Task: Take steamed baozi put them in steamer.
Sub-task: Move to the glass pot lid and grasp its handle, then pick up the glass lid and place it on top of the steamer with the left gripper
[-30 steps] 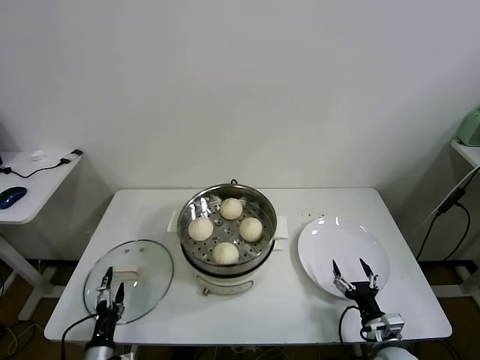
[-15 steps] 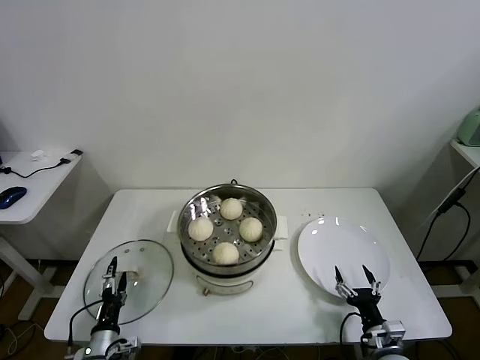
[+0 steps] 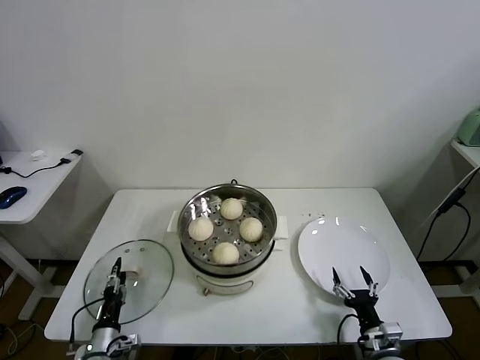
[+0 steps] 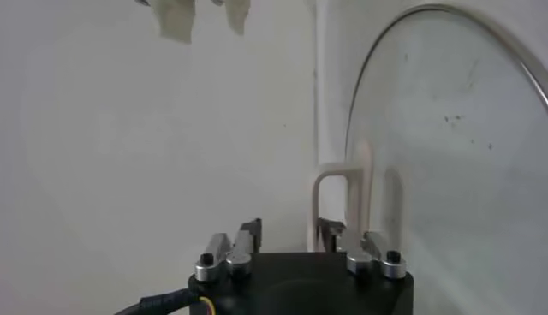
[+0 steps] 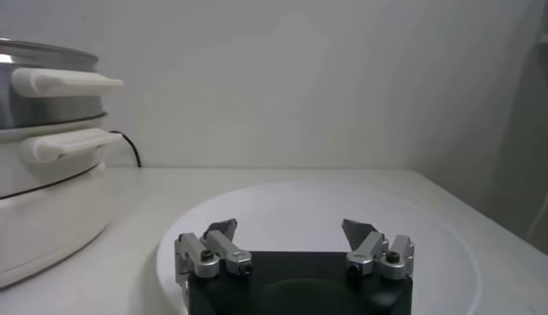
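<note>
Desk (image 3: 315, 315): white. Steamer (image 3: 229, 225) seen at centre, shiny steel on a cream base. Four steamed baozi (image 3: 226, 253), smooth, cream-white, lie on its perforated tray, well apart from both jaws. Left gripper (image 3: 116, 279) at 7 o'clock, over glass lid (image 3: 146, 264), jaws partly open, empty. Right gripper (image 3: 354, 286) at 5 o'clock, at plate (image 3: 341, 244) edge, jaws spread, empty.

White table (image 3: 142, 206) with steamer (image 3: 228, 262), lid (image 3: 146, 264), plate (image 3: 330, 247)
</note>
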### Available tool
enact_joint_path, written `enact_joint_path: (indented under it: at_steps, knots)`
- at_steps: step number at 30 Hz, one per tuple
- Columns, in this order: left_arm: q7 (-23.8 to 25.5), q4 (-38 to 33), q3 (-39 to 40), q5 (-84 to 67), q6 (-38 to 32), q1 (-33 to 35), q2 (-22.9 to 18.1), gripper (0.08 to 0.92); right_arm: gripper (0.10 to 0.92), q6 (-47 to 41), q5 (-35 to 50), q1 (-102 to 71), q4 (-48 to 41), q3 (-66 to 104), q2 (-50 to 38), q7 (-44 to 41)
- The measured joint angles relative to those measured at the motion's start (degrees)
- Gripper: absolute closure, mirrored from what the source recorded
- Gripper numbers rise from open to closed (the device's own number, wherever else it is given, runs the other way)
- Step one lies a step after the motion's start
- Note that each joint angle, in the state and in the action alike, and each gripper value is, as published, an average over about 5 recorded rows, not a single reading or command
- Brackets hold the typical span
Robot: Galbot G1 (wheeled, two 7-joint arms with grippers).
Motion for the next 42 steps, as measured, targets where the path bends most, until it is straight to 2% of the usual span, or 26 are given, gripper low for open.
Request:
enact_joint_path:
  at_steps: [8, 12, 18, 26, 35, 42]
  knots:
    - [-0.72, 1.43, -0.03, 0.07, -0.19, -0.91, -0.02, 0.762, 0.202, -0.1, -0.01, -0.29, 0.46, -0.55, 0.27, 0.35]
    - [-0.7, 1.11, -0.13, -0.46, -0.21, -0.57, 0.07, 0.853, 0.203, -0.4, -0.08, -0.16, 0.7, -0.47, 0.05, 0.42]
    - [0.5, -2.44, -0.75, -2.45, 0.29, 0.85, 0.78, 0.868, 0.203, -0.74, -0.34, -0.06, 1.32, -0.15, -0.19, 0.46]
    - [5.11, -12.97, -2.52, -8.35, 3.33, 3.9, 4.11, 0.868, 0.202, -1.83, -1.39, 0.01, 2.29, 0.67, -0.27, 0.79]
    - [15.25, -27.82, -0.7, -12.97, 13.09, 3.99, 8.62, 0.868, 0.202, -3.5, -3.46, -0.41, 3.33, 1.47, -0.24, 1.15]
    - [24.27, -35.52, 7.86, -10.07, 23.48, 0.21, 9.4, 0.868, 0.203, -3.44, -5.18, -0.43, 3.63, 1.01, -0.06, 1.17]
